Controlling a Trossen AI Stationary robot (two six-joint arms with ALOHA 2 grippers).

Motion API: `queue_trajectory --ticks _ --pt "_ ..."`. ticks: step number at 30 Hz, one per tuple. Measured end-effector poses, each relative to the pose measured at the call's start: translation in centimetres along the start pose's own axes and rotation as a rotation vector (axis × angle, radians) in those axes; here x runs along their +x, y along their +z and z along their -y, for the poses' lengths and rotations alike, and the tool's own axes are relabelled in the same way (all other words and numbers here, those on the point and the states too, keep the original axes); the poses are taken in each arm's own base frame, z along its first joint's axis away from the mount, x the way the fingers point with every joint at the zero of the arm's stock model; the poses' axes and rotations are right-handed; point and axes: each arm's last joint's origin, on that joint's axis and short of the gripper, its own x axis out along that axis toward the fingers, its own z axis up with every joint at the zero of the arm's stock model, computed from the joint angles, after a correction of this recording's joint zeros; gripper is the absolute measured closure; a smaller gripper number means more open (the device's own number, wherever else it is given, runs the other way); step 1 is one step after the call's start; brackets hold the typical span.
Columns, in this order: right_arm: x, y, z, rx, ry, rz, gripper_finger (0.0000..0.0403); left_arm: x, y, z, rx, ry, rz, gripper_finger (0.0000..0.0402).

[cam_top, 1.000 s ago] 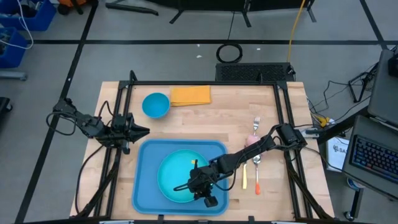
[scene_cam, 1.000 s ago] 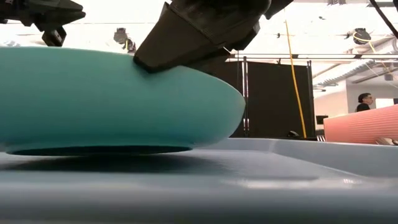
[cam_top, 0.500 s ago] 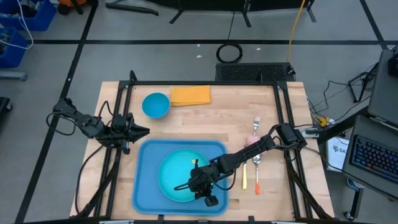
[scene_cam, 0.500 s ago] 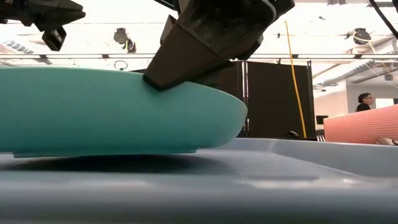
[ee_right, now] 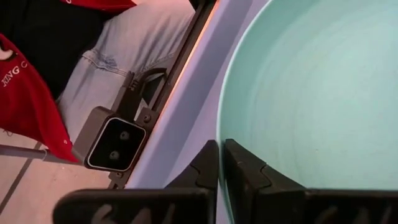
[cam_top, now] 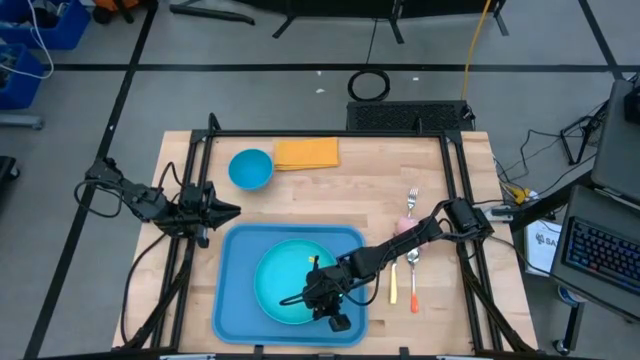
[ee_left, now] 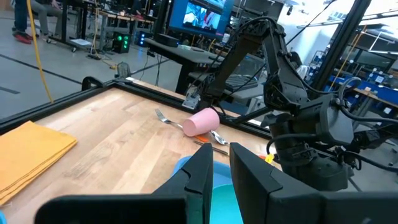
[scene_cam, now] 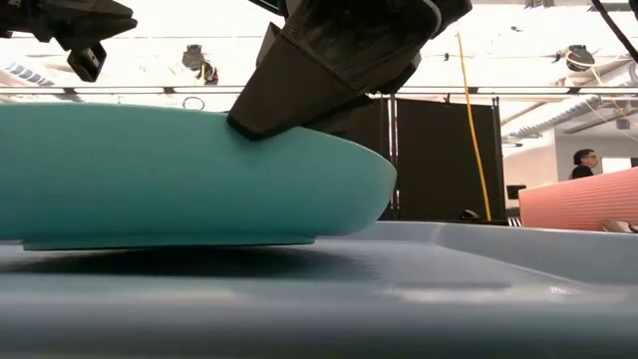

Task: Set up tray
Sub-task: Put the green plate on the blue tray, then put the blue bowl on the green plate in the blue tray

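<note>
The blue tray (cam_top: 232, 300) lies at the table's near edge. A round turquoise plate (cam_top: 285, 280) is held just above it, filling the left of the low view (scene_cam: 150, 170). My right gripper (cam_top: 303, 298) reaches in from the right and is shut on the plate's near right rim. My left gripper (cam_top: 232, 210) waits, slightly open and holding nothing, level above the table just beyond the tray's far left corner. Its fingers (ee_left: 199, 174) point across the table. My right gripper pinches the plate's rim (ee_right: 219, 134) between its two fingers, one inside the plate and one outside. The fingers (scene_cam: 299, 90) slant down from the far right, across the rim. The plate is upright with its foot (scene_cam: 169, 242) just above the tray.
A small blue bowl (cam_top: 250, 168) and an orange napkin (cam_top: 306, 153) lie at the far left. A pink cup (cam_top: 405, 225), fork (cam_top: 412, 203), spoon (cam_top: 413, 270) and yellow-handled knife (cam_top: 393, 285) lie right of the tray. A person's clothing (ee_right: 74, 56) shows past the near edge.
The plate, held slightly raised and tilted a second ago, has come down and levelled, still just above the tray. My right gripper has stayed on its rim.
</note>
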Motion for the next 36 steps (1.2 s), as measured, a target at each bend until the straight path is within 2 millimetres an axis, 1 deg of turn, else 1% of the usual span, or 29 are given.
queue_trajectory --ticks 6,15,20,24,30,33,36 --pt "0.0 0.2 -0.1 -0.012 0.007 0.022 0.0389 0.0 0.0 0.0 0.001 0.000 -0.001 0.0344" --pt "0.1 0.3 -0.2 -0.016 0.008 0.040 0.0316 0.0 -0.1 0.0 0.006 0.002 -0.006 0.0344" --pt "0.1 0.4 -0.2 -0.026 0.009 0.050 0.0290 0.0 -0.1 0.0 0.006 0.002 -0.006 0.0344" --pt "0.0 0.9 -0.4 -0.079 0.017 0.099 0.0283 0.0 -0.1 0.0 0.006 0.003 -0.007 0.0344" --pt "-0.4 1.8 0.1 -0.208 0.004 0.173 0.0288 0.0 -0.1 -0.1 0.010 0.004 -0.013 0.0344" --pt "-0.8 2.2 0.8 -0.257 -0.090 0.208 0.0292 0.0 -0.1 -0.1 0.007 0.005 -0.013 0.0344" --pt "-1.4 2.6 2.0 -0.271 -0.235 0.230 0.0292 0.0 -0.1 0.0 0.005 0.004 -0.012 0.0344"
